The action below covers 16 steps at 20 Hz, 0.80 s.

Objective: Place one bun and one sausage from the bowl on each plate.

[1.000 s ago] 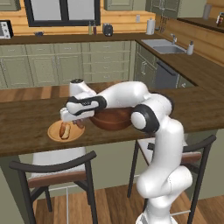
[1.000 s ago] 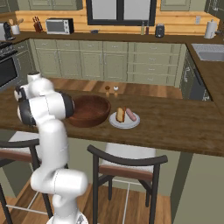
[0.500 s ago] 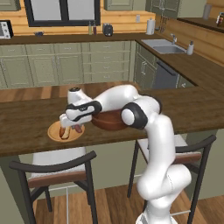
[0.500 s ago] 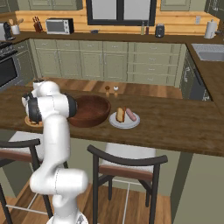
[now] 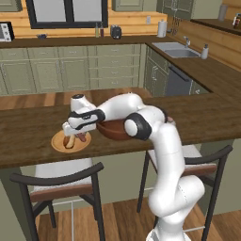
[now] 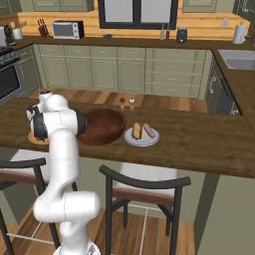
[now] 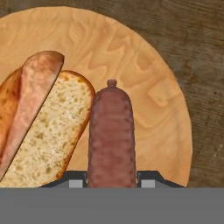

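Note:
My gripper [image 7: 111, 181] is shut on a reddish-brown sausage [image 7: 111, 135], which runs up between the two dark fingertips [image 7: 146, 180]. It hangs low over the light tan wooden plate [image 7: 144, 65], right beside a split golden bun [image 7: 43, 127] that lies on the plate. From the left base view the gripper [image 5: 78, 133] is down at that plate [image 5: 57, 144], left of the dark wooden bowl [image 5: 115, 130]. The pale grey plate [image 6: 141, 143] to the right of the bowl [image 6: 102, 124] carries a bun [image 6: 137, 130] and a sausage [image 6: 149, 131].
Two small shakers [image 6: 126, 103] stand behind the bowl on the dark wooden counter [image 6: 199, 139]. Two chairs [image 5: 66, 188] are tucked under the counter's near edge. My own arm hides most of the tan plate in the right base view.
The arm has barely moved over the tan plate, still holding the sausage. The jaws have kept their grip.

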Tool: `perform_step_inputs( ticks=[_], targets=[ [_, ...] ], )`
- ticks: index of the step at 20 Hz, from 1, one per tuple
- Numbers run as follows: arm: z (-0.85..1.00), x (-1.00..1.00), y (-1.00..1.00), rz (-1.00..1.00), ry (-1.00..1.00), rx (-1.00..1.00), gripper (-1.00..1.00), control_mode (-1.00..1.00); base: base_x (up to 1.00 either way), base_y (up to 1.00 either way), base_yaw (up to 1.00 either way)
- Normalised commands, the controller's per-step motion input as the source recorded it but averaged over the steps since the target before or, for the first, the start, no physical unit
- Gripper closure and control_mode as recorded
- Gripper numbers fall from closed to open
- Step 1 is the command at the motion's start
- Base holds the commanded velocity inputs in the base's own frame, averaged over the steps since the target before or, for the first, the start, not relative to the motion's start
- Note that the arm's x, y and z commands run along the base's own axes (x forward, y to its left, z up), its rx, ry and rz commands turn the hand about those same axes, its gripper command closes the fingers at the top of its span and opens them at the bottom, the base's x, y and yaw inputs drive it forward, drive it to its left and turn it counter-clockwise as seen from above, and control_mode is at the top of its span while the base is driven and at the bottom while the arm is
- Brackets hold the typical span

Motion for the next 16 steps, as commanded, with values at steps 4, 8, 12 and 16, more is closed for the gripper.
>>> perform_step_inputs(
  ticks=[4,8,12,16],
  targets=[
    [-0.14,0.00,0.00,0.00,-0.01,0.00,1.00,-1.00,0.00,0.00,0.00],
    [0.00,0.00,0.00,0.00,0.00,0.00,-1.00,-1.00,0.00,0.00,0.00],
    [0.00,0.00,0.00,0.00,0.00,0.00,-1.00,-1.00,0.00,0.00,0.00],
    [0.00,0.00,0.00,0.00,0.00,0.00,-1.00,-1.00,0.00,0.00,0.00]
  ],
)
